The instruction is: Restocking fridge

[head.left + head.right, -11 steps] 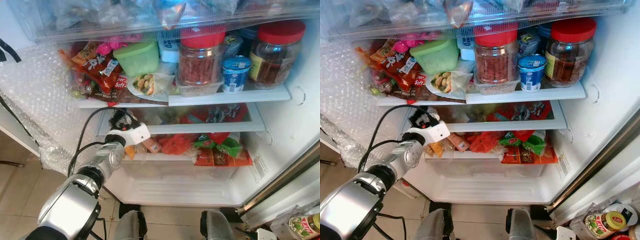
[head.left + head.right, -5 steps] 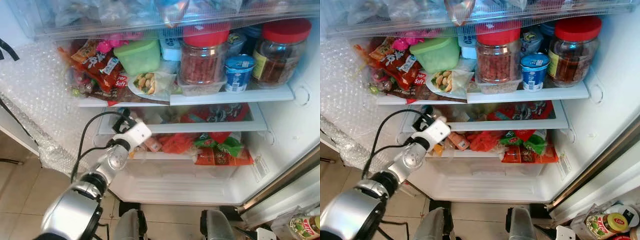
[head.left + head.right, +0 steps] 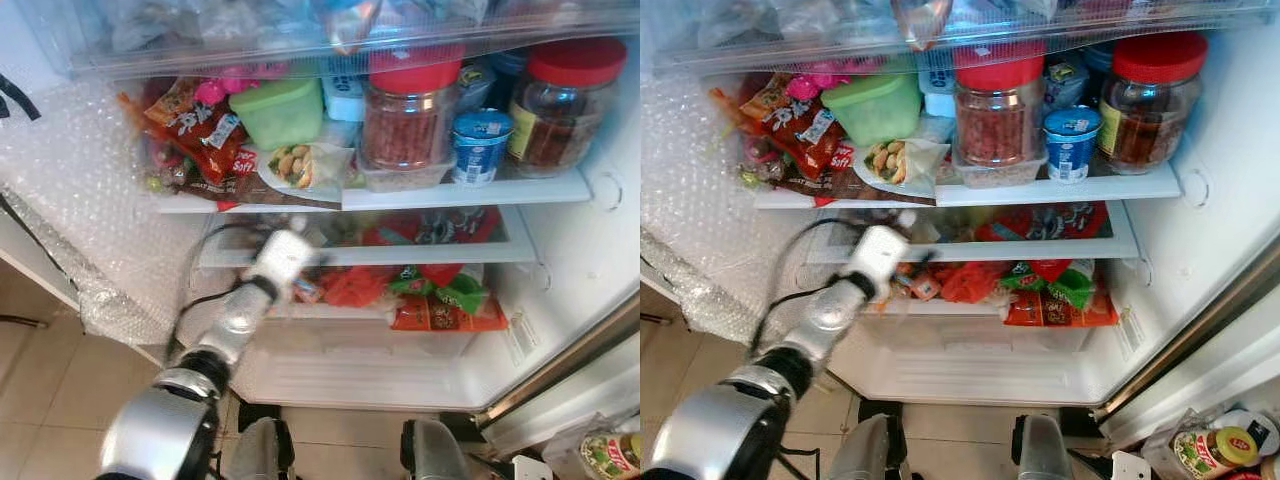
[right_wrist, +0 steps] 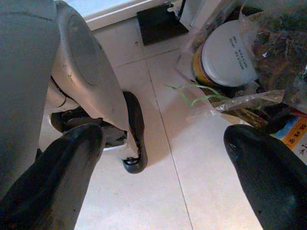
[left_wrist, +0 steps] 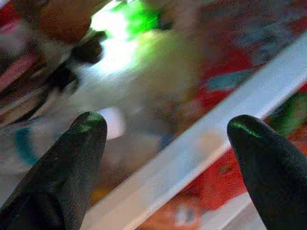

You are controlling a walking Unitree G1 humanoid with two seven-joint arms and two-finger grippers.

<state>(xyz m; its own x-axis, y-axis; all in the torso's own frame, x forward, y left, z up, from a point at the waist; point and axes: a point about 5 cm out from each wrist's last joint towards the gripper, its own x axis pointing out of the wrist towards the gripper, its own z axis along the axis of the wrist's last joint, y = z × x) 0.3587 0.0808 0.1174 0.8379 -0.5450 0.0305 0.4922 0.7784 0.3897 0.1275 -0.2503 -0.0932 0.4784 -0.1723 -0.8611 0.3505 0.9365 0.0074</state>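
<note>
My left gripper (image 5: pixel 163 139) fingers apart, empty, blurred at the open fridge's (image 3: pixel 560 250) middle shelf (image 3: pixel 420 256) left end, snack packets (image 3: pixel 440 300) beneath, right gripper (image 4: pixel 163 143) spread above floor tiles (image 4: pixel 168 191).

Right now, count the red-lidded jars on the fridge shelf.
2: one red-lidded jar mid-shelf beside the green container, another at the shelf's right end. More may hide behind.

We face the open fridge (image 3: pixel 560 300), its shelves crowded: red-lidded jars (image 3: pixel 408 108) and a green tub (image 3: pixel 275 112) at frame top, red and green snack packets (image 3: pixel 435 300) at centre.
</note>
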